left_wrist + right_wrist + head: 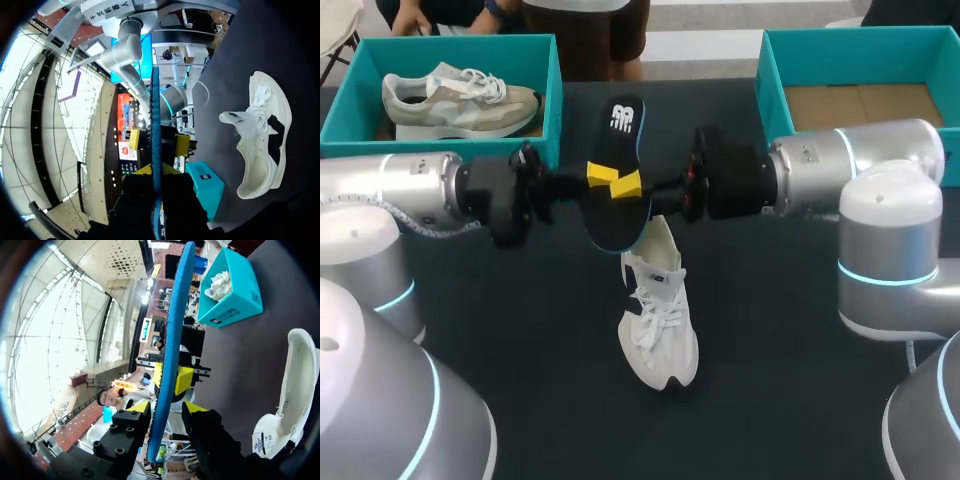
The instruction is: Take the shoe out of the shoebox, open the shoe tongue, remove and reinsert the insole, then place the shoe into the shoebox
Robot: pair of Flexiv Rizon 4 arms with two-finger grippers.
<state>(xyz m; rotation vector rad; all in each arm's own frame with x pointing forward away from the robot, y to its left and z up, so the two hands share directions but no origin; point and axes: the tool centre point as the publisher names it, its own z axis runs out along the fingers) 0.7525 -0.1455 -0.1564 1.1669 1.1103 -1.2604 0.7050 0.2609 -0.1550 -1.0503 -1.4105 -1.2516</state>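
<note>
insole in left fingers, right fingers apart

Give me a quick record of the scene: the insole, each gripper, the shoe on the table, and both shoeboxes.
insole: black, held above the table
left gripper: shut on the insole
right gripper: open, one finger on each side of the insole
white shoe: on the table below the insole, tongue raised, outside both boxes
left shoebox: holds a beige shoe
right shoebox: no shoe inside
</note>
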